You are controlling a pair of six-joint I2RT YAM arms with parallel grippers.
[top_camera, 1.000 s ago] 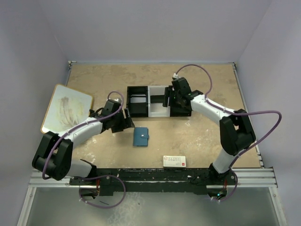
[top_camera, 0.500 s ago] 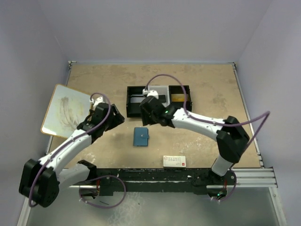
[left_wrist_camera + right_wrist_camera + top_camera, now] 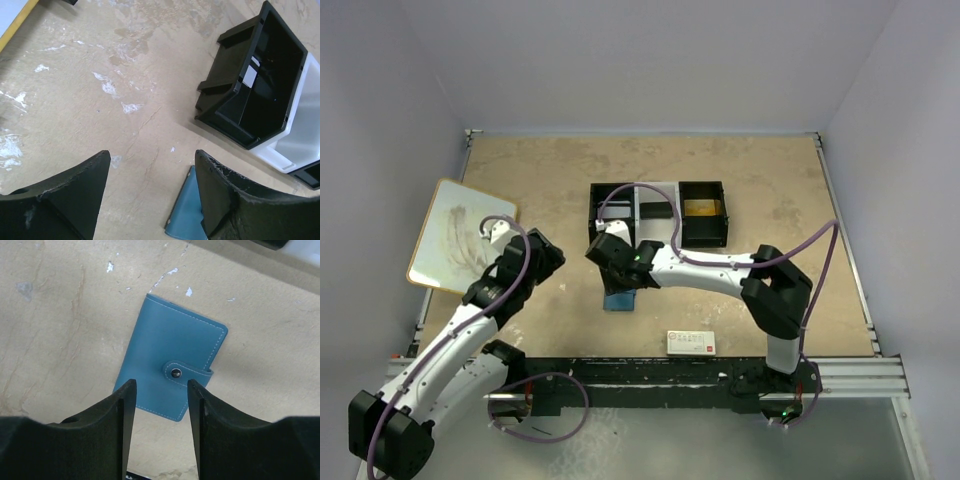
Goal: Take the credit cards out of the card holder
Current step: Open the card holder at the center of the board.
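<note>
Card holder (image 3: 619,299), a small blue stitched bifold wallet with a snap tab. In the top view it lies flat on the tan speckled table (image 3: 770,200), directly under the fingertips of the right gripper (image 3: 620,276). The left gripper (image 3: 546,257) hangs well apart from it. Behind the right gripper stands a black-and-white plastic compartment tray (image 3: 660,184). A thin gold-yellow card (image 3: 703,208) lies in its end compartment.

Left wrist view: the fingers (image 3: 75,190) are spread wide with mostly bare table between them. One corner of the card holder (image 3: 186,220) shows just beside one finger's inner face, and we see no contact. The tray (image 3: 215,87) sits well ahead of the tips. A pale sliver (image 3: 250,75) leans inside its black compartment, and we cannot tell whether it is a card.

Right wrist view: the fingers (image 3: 122,430) stand parted, pinching nothing. The card holder (image 3: 165,355) is folded shut with its snap (image 3: 175,373) fastened. Its near edge runs between the two tips and the rest lies ahead of them. We cannot tell whether the tips touch the cover.

Progress, as we judge it: the gold-yellow card is already out and binned, and the pale one may be too. With the wallet shut, we cannot see whether any card remains inside. If one does, the snap must be undone first.
</note>
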